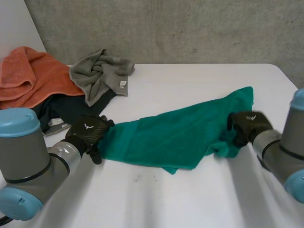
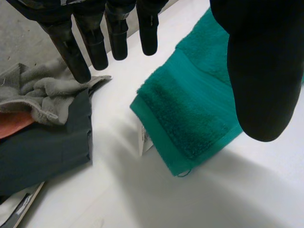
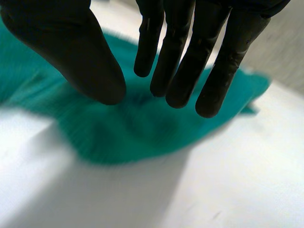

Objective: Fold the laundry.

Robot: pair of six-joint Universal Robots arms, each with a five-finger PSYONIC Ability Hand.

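White counter (image 1: pixel 190 199), concrete wall (image 1: pixel 190 28) behind. Green towel (image 1: pixel 180 133) lies across the middle of the head view, slanting from lower left up to the right. It is partly doubled over and bunched at its right end.

Left hand (image 1: pixel 88 133) sits at the towel's left corner. Its fingers (image 2: pixel 97 47) are straight and released, grasping nothing, and the corner lies under them. Right hand (image 1: pixel 247 124) is at the bunched right end, middle right of frame. Its fingers (image 3: pixel 183 71) are relaxed and spread from the thumb above the cloth, holding nothing.

Risks, as I judge them:
- A hand may close on the top layer only, so the towel drags lopsided.
- The bunch at the right end may get folded in as wrinkles.
- The left hand is near the dark cloth (image 1: pixel 61 107) and could snag it.

Counts:
- one green towel
- one orange towel (image 1: pixel 28 78), one grey towel (image 1: pixel 99 73) and one dark cloth, piled upper left
- one white tag (image 2: pixel 144 137) at the green towel's corner
- two hands
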